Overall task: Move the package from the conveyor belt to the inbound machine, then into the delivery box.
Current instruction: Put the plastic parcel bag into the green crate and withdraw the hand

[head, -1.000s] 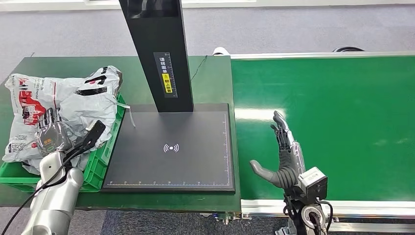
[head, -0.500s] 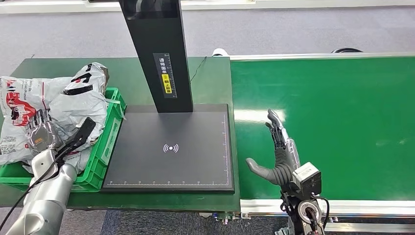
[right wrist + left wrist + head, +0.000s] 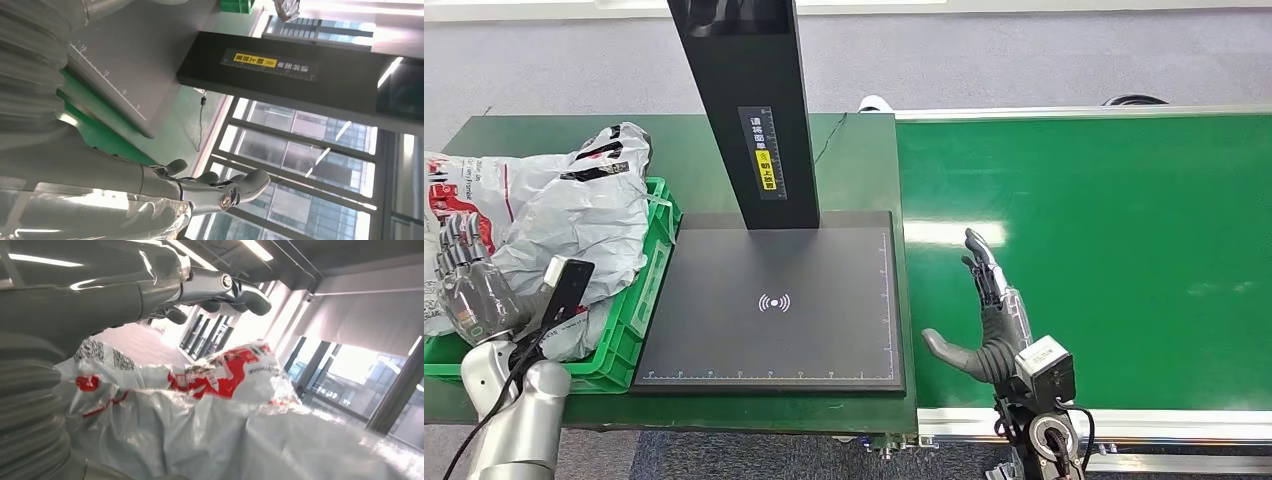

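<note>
package (image 3: 554, 215) lies slumped in the green delivery box (image 3: 639, 320) at the table's left edge, its long axis running along that edge, directly beneath the left robot hand (image 3: 469, 285), fingers apart and holding nothing, while the right robot hand (image 3: 984, 320), spread flat, hovers well apart over the conveyor belt (image 3: 1104, 250).

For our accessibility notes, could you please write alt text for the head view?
A grey package lies in a green box left of a black scanner pad. The left hand is at the package but is not holding it. The right hand is open over the green belt.
</note>
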Motion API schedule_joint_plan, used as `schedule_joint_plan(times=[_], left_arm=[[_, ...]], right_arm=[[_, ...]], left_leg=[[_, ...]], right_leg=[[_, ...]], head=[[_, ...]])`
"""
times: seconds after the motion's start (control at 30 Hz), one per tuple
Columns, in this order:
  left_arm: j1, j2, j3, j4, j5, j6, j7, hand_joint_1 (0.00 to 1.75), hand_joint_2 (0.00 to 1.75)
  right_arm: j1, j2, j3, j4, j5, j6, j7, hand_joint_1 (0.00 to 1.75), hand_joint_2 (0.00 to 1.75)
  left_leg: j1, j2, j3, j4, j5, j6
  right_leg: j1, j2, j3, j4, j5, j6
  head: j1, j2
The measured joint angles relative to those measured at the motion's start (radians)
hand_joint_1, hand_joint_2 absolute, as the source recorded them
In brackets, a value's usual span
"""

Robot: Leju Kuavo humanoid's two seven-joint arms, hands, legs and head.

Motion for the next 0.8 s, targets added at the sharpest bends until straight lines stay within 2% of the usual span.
schedule_joint_plan(times=[0.2, 0.37, 0.57, 0.67, 0.8], left_arm=[[0.032, -0.028, -0.069, -0.115, 0.105, -0.119, -0.005, 0.0, 1.75], [0.047, -0.043, -0.103, -0.164, 0.192, -0.155, -0.044, 0.0, 1.75], [0.086, -0.059, -0.131, -0.253, 0.482, -0.176, -0.229, 0.0, 1.75], [0.117, -0.071, -0.155, -0.318, 0.657, -0.232, -0.341, 0.0, 1.75], [0.152, -0.094, -0.198, -0.387, 0.765, -0.301, -0.403, 0.0, 1.75]], right_arm=[[0.004, -0.008, 0.0, 0.0, 0.0, -0.004, 0.002, 0.0, 1.75], [0.006, -0.012, 0.0, 0.0, 0.0, -0.005, 0.002, 0.0, 1.75], [0.008, -0.017, 0.0, 0.0, -0.001, -0.005, 0.002, 0.0, 1.75], [0.007, -0.019, 0.0, 0.0, -0.005, -0.005, 0.0, 0.0, 1.75], [0.006, -0.022, 0.002, 0.0, -0.012, -0.005, -0.002, 0.0, 1.75]], left_leg=[[0.0, 0.0, -0.001, 0.0, 0.0, 0.0], [0.0, 0.0, -0.001, 0.0, 0.0, 0.0], [0.0, 0.0, -0.002, 0.0, 0.0, 0.0], [0.0, 0.0, -0.002, 0.0, -0.001, 0.001], [0.0, 0.0, -0.003, 0.0, -0.001, 0.001]], right_leg=[[0.0, 0.0, 0.0, 0.0, 0.0, 0.0], [0.0, 0.0, -0.001, 0.0, 0.0, 0.0], [0.0, 0.0, -0.001, 0.0, 0.0, 0.0], [0.0, 0.0, -0.001, 0.0, 0.0, 0.0], [0.0, 0.0, -0.002, 0.0, 0.0, 0.0]], head=[[0.0, 0.0], [0.0, 0.0], [0.0, 0.0], [0.0, 0.0], [0.0, 0.0]])
